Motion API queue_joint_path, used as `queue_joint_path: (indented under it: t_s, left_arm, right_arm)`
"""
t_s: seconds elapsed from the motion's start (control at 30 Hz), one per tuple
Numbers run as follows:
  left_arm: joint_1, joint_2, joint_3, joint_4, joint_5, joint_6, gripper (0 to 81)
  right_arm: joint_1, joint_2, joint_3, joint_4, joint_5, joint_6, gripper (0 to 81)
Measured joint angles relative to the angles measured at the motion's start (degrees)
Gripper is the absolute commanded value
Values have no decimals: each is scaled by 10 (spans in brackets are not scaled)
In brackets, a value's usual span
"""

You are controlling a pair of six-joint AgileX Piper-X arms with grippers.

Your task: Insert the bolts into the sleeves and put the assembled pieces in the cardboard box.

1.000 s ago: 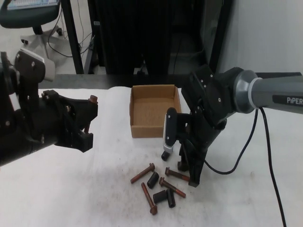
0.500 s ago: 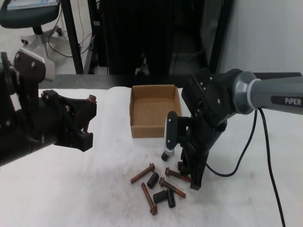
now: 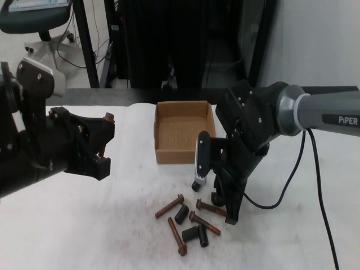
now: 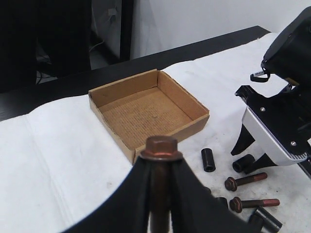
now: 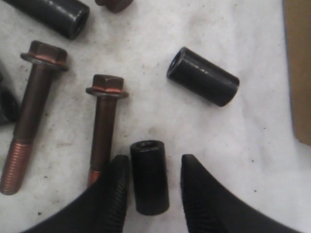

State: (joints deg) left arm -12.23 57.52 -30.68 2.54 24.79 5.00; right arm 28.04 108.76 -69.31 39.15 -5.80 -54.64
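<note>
Between ribbed right end effector (image 5: 155, 162) fingers (image 5: 114, 194), a cylindrical sleeve (image 5: 149, 177), seemingly ungripped.

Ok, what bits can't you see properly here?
Left wrist view: the held bolt below its head, hidden by the left pincer.
Right wrist view: most of the cardboard box, cut off by the edge.
High view: the sleeve at the right pincer, hidden behind that arm.

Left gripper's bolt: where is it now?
The bolt stands clamped in the left gripper, head up, above the left of the bench, apart from the cardboard box.
</note>
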Motion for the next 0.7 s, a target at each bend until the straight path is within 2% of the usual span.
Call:
queue_joint_path:
  t_s: [0.37, 0.43, 0.5, 0.53, 0.7]
  left_arm:
    - [0, 0, 1, 5, 0, 2, 4]
    - [0, 0, 1, 6, 0, 1, 4]
    - [0, 0, 1, 6, 0, 1, 4]
    - [0, 0, 1, 6, 0, 1, 4]
    - [0, 0, 1, 6, 0, 1, 4]
  right_arm:
    - [0, 22, -8, 12, -1, -2, 338]
    - [0, 25, -10, 13, -1, -2, 272]
    - [0, 24, -10, 13, -1, -2, 76]
    - [0, 24, -10, 13, -3, -2, 4]
    - [0, 24, -10, 16, 5, 53, 3]
